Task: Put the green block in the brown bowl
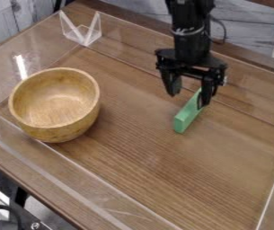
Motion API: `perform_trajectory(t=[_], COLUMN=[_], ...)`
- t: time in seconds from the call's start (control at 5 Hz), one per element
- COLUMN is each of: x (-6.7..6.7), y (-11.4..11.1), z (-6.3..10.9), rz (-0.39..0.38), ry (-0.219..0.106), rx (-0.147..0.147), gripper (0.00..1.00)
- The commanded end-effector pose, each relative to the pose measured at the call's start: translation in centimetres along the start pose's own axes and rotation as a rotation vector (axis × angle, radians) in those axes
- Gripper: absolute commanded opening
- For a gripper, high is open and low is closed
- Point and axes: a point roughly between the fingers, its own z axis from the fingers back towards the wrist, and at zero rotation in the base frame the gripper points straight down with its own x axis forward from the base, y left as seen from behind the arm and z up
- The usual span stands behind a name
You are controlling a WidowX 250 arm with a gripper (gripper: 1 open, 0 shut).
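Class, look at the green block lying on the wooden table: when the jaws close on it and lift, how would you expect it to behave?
The green block looks like a solid, straight bar, so it probably stays stiff rather than bending. Its flat faces suggest it won't roll and should sit squarely between the open jaws of the gripper. It is small, so likely light; gripped near one end, it might tilt.

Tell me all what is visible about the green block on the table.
The green block is a small, long, plain bright-green bar with a matte look. It lies flat on the wooden table, angled diagonally, well to the right of the brown bowl. The open pincer hangs over its far end, one finger partly hiding it; whether they touch is unclear.
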Motion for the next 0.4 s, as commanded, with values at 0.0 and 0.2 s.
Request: perform_trajectory(t=[0.0, 0.2], x=[0.95, 1.15], y=[-0.28, 0.01], z=[0.34, -0.62], rz=[-0.013, -0.009], ry=[-0.054, -0.056], rx=[-0.006, -0.008], gripper=[1.00, 1.00])
